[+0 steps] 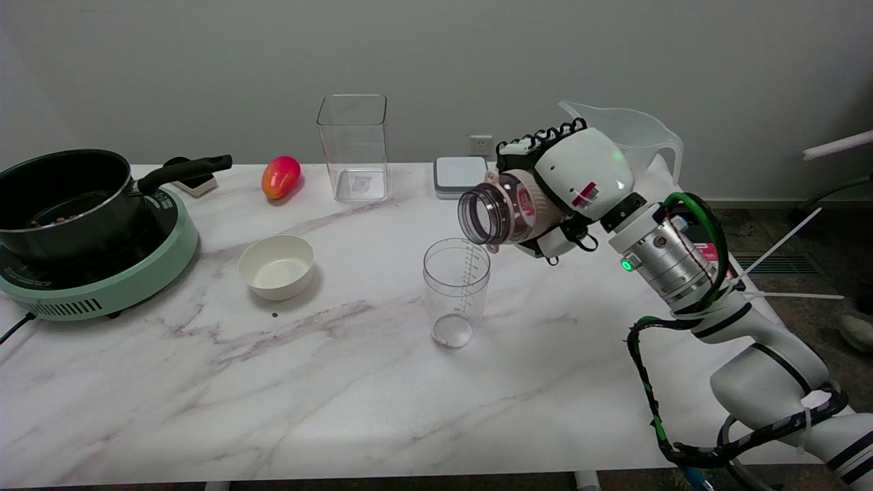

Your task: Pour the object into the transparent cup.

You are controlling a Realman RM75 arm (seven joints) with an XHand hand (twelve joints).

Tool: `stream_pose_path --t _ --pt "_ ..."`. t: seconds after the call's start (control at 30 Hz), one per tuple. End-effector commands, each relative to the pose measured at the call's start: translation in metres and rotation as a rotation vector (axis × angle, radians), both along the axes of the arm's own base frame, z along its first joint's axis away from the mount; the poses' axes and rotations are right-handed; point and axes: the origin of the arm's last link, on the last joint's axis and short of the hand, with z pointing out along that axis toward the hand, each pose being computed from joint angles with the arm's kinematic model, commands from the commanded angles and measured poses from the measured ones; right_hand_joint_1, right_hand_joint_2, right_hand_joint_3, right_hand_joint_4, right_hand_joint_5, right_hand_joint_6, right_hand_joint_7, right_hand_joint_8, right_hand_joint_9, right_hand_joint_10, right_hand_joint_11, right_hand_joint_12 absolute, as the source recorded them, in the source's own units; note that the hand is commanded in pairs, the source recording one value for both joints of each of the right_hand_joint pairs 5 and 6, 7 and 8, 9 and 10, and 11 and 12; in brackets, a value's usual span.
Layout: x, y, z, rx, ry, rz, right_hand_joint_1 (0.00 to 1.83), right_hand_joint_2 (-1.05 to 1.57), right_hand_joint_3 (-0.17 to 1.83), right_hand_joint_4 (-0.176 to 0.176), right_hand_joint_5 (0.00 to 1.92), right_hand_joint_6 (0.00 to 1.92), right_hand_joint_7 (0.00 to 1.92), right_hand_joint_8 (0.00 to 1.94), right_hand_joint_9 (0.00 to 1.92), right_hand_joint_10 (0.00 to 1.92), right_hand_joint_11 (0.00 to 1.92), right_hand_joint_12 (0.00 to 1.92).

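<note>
Nearest us, the marble table (341,409) has a bare stretch of white w/ purple-grey veins. The right arm comes in from the lower right, wrapped in green and black cables, w/ a green light lit near the wrist.

Further in, approx mid-table, we see the transparent cup (455,292) standing upright, graduated marks on its side; it looks empty. Left of it sits a small white bowl (276,266), also upright, w/ a tiny dark speck on the table just in front of it.

Above and just right of the cup, the right hand (566,187) is wrapped around a clear jar (496,213), fingers curled over its top side and thumb under it. The jar is tipped onto its side, open mouth facing left and slightly down, the rim hanging over the cup's right edge but not touching it. Something pink shows inside the jar, near the hand; we can't tell what it is.

At the far left, a dark pot (65,198) w/ a black handle rests on a mint-green cooker (102,279). Along the back edge: a red-orange mango (280,176), a tall clear square container (353,146), a small white scale (460,174), and behind the hand a clear plastic pitcher (641,136).
</note>
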Motion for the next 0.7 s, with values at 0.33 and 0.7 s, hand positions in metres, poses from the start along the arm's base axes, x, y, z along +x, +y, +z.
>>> stream_pose_path --t 0.33,0.7 --pt "0.013 -0.003 0.001 -0.07 0.268 -0.017 1.49 0.72 0.79 0.0 1.23 1.23 1.43 1.43 1.3 1.3 1.11 1.11" --pt "0.017 -0.002 -0.011 -0.062 0.354 0.0 1.5 0.7 0.79 0.0 1.24 1.24 1.44 1.44 1.3 1.3 1.11 1.11"
